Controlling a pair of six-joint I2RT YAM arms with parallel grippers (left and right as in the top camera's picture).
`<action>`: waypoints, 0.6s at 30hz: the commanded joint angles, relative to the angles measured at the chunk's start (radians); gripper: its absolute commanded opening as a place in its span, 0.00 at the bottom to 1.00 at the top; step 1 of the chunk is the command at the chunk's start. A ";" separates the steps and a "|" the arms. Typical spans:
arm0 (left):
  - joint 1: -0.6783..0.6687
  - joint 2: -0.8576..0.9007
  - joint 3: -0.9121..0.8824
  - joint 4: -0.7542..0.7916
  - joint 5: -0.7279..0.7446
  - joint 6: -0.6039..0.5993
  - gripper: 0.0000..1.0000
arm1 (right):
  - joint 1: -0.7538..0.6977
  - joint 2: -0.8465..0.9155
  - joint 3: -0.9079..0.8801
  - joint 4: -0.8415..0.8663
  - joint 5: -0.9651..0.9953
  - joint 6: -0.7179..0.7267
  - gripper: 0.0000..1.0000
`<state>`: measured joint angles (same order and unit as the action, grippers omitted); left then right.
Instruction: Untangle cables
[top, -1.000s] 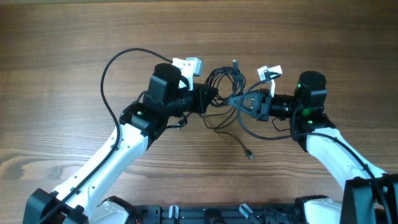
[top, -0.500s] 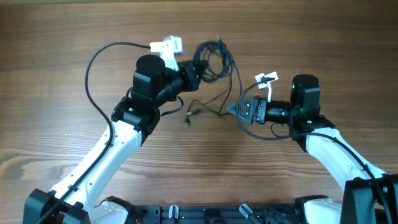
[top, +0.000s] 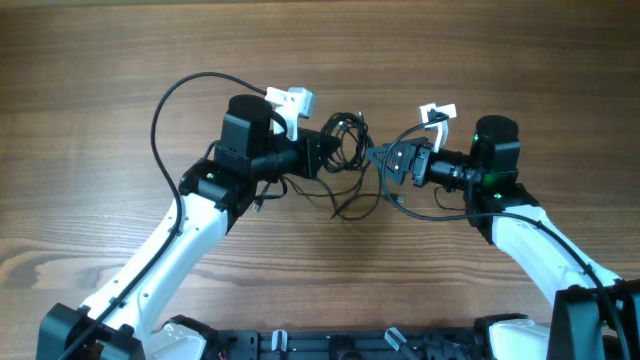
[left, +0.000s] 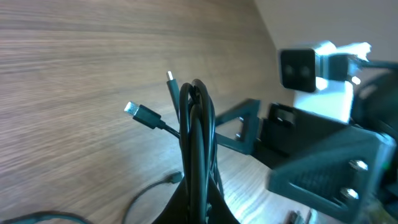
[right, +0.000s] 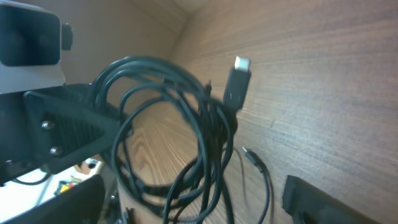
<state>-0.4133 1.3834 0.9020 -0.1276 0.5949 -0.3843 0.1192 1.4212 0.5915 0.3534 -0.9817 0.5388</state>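
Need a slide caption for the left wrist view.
Left pincer clamps a looped bundle of thin black cables, two silver-tipped plugs sticking out, facing the open right pincer, wooden table behind.

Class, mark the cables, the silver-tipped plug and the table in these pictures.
cables (top: 345, 130), overhead view, the coiled loops
plug (right: 234, 82), right wrist view, its black body
table (top: 100, 60), overhead view, bare wood

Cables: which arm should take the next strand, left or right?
Right, probably. The left gripper is shut on the cables, anchoring the bundle. The right gripper stands open just beside the loops, holding nothing, so it looks free to pinch a plug end and pull.
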 joint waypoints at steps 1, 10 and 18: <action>-0.031 0.002 0.007 0.003 0.108 0.028 0.04 | 0.006 -0.005 0.005 0.009 0.017 -0.086 0.80; -0.098 0.002 0.007 0.010 0.108 -0.104 0.04 | 0.006 -0.005 0.005 0.003 0.017 -0.135 0.46; -0.163 0.004 0.007 -0.005 0.023 -0.103 0.10 | 0.006 -0.005 0.005 0.035 -0.187 -0.140 0.24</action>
<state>-0.5564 1.3834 0.9020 -0.1276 0.6785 -0.4782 0.1188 1.4212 0.5915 0.3695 -1.0039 0.4168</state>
